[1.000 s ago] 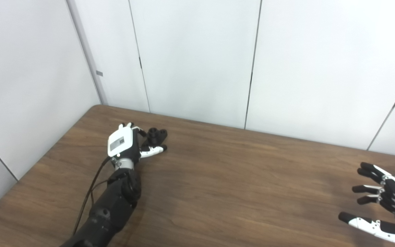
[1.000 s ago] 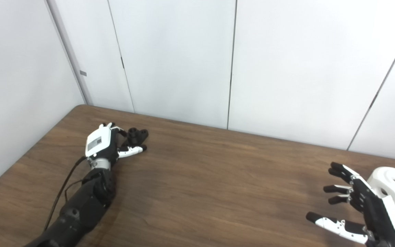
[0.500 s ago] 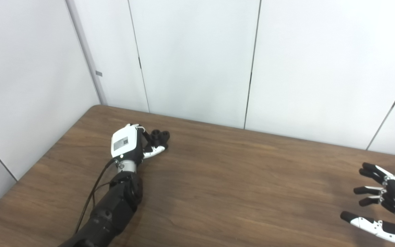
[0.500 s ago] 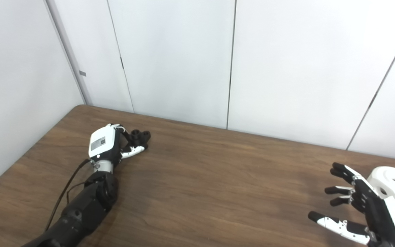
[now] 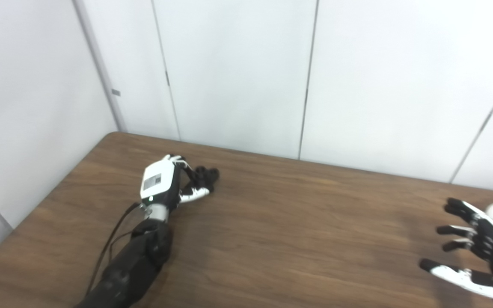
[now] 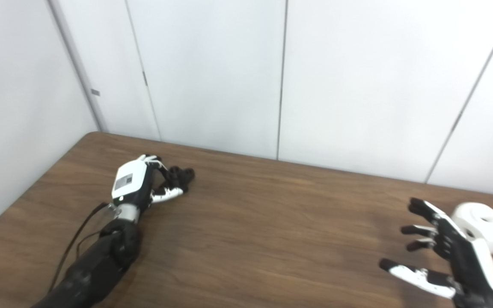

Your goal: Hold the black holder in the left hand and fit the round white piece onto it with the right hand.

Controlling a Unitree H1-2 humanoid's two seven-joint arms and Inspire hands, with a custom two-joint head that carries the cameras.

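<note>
Far to the left, the left hand lies low on the brown tabletop, near its back left corner, with its white back plate turned up and its dark forearm running toward the bottom edge of the picture. A thin black cable trails beside that forearm. The fingers of this hand curl round the black holder, which sits on the wood at the hand's far right side; the black-tipped white thumb lies along the near side of the holder and the other digits reach over its far side. The picture is soft here, so the hand seems to have closed on the holder, though the contact itself is hard to make out. The holder looks like a small cluster of dark rounded knobs.

The broad middle of the wood runs between the two arms.

At the far right, the right hand hovers near the tabletop's front right part, palm facing left, its fingers spread wide and holding nothing. Just behind it, on the right, the round white piece rests on the wood, a short white cylinder with a dark hole in its top. Hand and piece are close, and whether they touch cannot be told.
</note>
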